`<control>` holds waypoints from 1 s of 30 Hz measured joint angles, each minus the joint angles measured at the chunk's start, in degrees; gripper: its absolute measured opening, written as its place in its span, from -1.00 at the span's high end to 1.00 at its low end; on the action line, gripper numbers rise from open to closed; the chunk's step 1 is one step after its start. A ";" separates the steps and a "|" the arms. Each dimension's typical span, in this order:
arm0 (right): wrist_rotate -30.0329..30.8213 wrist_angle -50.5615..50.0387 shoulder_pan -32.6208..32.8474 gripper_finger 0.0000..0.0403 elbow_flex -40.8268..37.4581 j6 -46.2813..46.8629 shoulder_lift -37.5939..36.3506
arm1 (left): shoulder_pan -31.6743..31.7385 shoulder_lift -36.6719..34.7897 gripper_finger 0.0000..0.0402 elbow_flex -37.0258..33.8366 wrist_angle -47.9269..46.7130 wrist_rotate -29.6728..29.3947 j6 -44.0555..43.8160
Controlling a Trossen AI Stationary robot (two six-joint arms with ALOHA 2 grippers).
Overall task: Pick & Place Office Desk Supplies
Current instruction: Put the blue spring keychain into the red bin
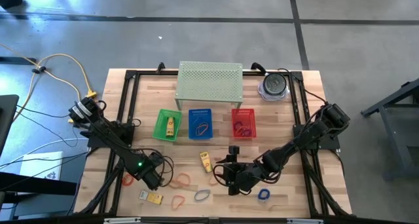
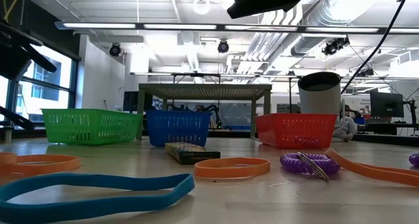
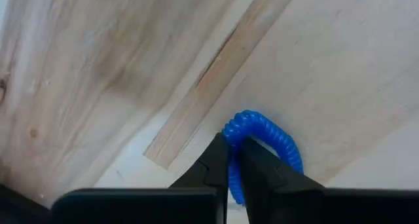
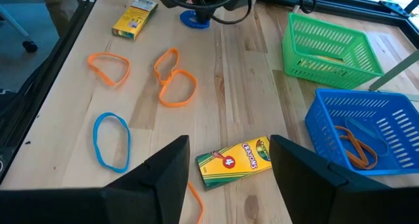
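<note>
My left gripper (image 1: 150, 178) points down at the near left of the table, shut on a small blue coiled loop (image 3: 275, 135). The right wrist view shows that loop (image 4: 196, 19) lying under it. My right gripper (image 4: 226, 178) hangs open near the table's middle, above and short of a yellow crayon packet (image 4: 234, 160) lying flat on the wood. Orange bands (image 4: 175, 80), a flat blue band (image 4: 111, 140) and a second yellow packet (image 4: 134, 18) lie loose on the table. Green (image 1: 168, 126), blue (image 1: 201, 124) and red (image 1: 243, 122) baskets stand in a row. My left gripper pinches one side of the blue coiled loop's ring (image 3: 234, 126) between its two fingers (image 3: 213, 162). The fingers come from above, pointing down. The rest of the loop curves out past the fingertips, right over the wood; I cannot tell whether it is lifted clear.
A pale green perforated shelf (image 1: 209, 86) stands behind the baskets, with a round grey-and-clear object (image 1: 275, 86) at the far right. A purple coil (image 2: 306, 163) and another blue loop (image 1: 264, 195) lie near the front. A black frame (image 1: 127, 106) runs along the table's edges.
</note>
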 joint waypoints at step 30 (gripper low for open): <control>9.74 0.61 -2.62 0.01 0.00 8.18 0.00 | 13.90 0.92 0.99 20.94 22.69 -55.82 43.11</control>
